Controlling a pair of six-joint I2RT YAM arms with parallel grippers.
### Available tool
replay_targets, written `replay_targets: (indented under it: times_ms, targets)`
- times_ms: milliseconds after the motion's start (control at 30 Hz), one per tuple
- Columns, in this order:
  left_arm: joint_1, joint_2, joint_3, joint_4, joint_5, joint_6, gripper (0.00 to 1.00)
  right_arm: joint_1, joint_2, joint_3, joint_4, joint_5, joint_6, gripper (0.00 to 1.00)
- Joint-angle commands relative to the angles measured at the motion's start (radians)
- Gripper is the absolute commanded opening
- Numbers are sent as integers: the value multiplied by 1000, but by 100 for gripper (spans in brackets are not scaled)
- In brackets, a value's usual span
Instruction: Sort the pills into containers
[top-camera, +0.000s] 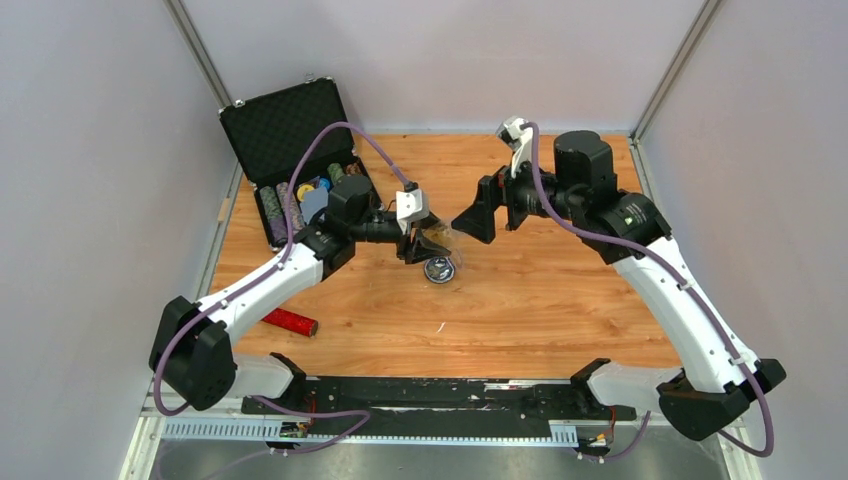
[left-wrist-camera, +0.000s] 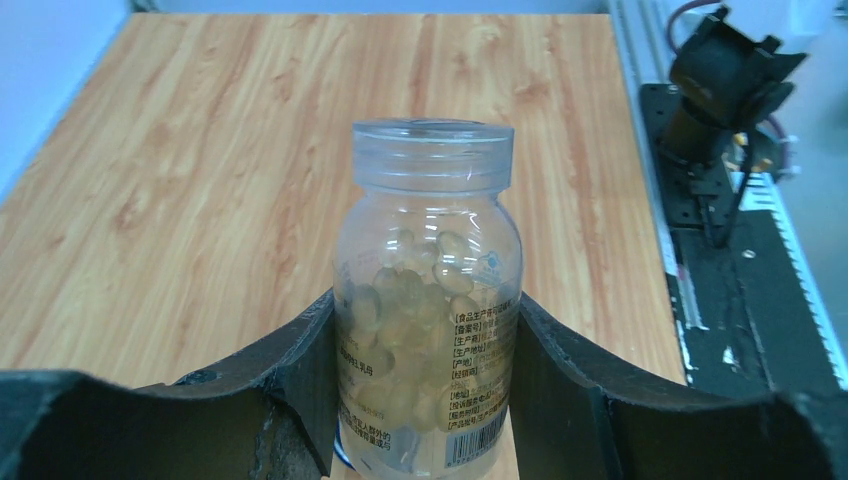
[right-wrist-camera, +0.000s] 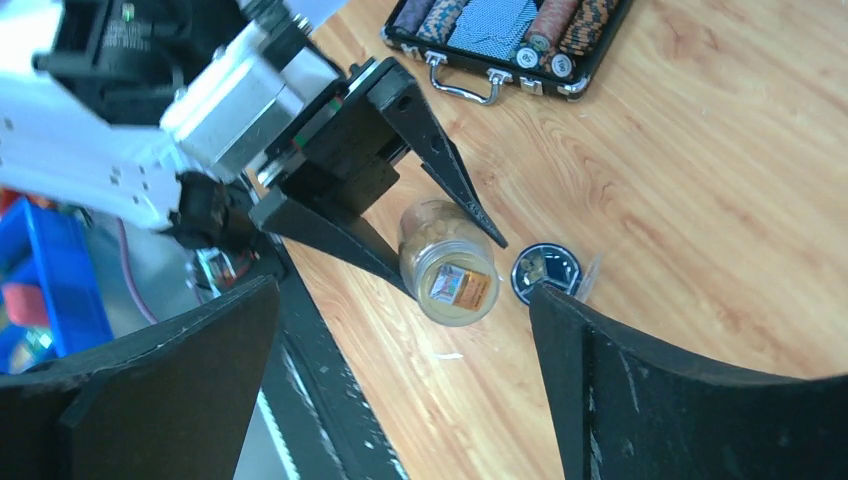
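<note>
My left gripper (top-camera: 425, 240) is shut on a clear bottle (left-wrist-camera: 430, 300) of yellowish pills, its fingers (left-wrist-camera: 300, 370) pressed on both sides. The bottle's clear cap (left-wrist-camera: 433, 155) is on. The bottle is held off the table and its cap end points toward my right gripper (top-camera: 478, 215), which is wide open and empty, a short way off. In the right wrist view the bottle (right-wrist-camera: 450, 265) shows end-on between the left gripper's fingers (right-wrist-camera: 440, 160). The small round divided dish (top-camera: 439, 269) lies on the table just under the bottle. It also shows in the right wrist view (right-wrist-camera: 547, 272), with something yellowish in one compartment.
An open black poker-chip case (top-camera: 300, 160) stands at the back left, also in the right wrist view (right-wrist-camera: 500, 30). A red cylinder (top-camera: 290, 321) lies near the left arm. A clear piece (right-wrist-camera: 590, 275) lies against the dish. The black base rail (top-camera: 440, 395) runs along the near edge.
</note>
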Motion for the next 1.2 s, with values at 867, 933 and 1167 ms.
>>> replay_targets:
  times_ms: [867,933,1167]
  targets:
    - [-1,37,178,-207,220,89,4,9,124,31,-88,-165,-155,24]
    - [-2,36,172,-203,200,89,4,10,140,34,-77,-151,-74,15]
    - [-2,29,145,-161,126,88,3,37,183,46,-27,47,376,0]
